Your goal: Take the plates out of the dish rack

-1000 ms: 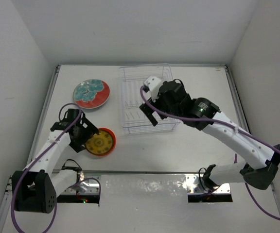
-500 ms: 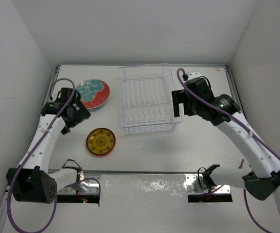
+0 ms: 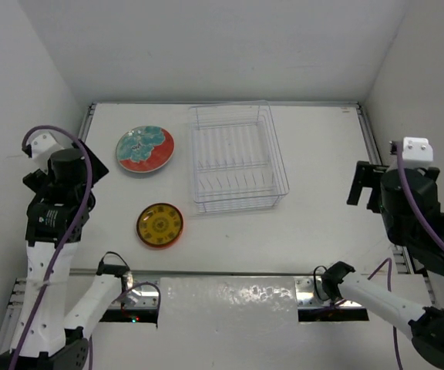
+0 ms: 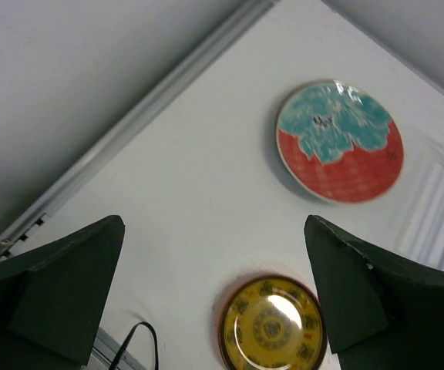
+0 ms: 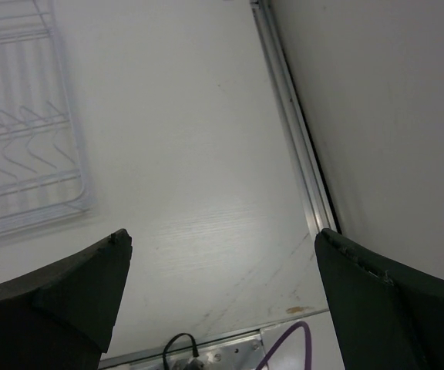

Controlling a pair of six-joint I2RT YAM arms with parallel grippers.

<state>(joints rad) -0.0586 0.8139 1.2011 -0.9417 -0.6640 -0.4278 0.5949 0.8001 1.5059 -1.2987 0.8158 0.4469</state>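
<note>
Left gripper (image 4: 213, 225): jaws wide apart, nothing held; it hung high over the left edge of the table (image 3: 322, 154), well apart from both plates. Right gripper (image 5: 222, 235): jaws likewise spread wide, nothing held; it hung over the table's right edge, well apart from the rack (image 3: 237, 158).

Left wrist view: red plate (image 4: 339, 141) with teal blotches lay flat on the table; orange plate (image 4: 274, 324) with a yellow pattern lay flat nearer the camera, the two apart; a black cable (image 4: 137, 339) showed at the bottom edge; only faint wires of the rack at the far right.

Right wrist view: the rack's corner at upper left, upright dividers visible; a metal rail (image 5: 291, 116) ran along the table edge against the wall; a purple cable (image 5: 284, 347) at the bottom; the plates lay outside this view.

Top view alone gave the whole layout: rack at table centre toward the back; red plate just left of it; orange plate off its near left corner; neither touched the rack.
</note>
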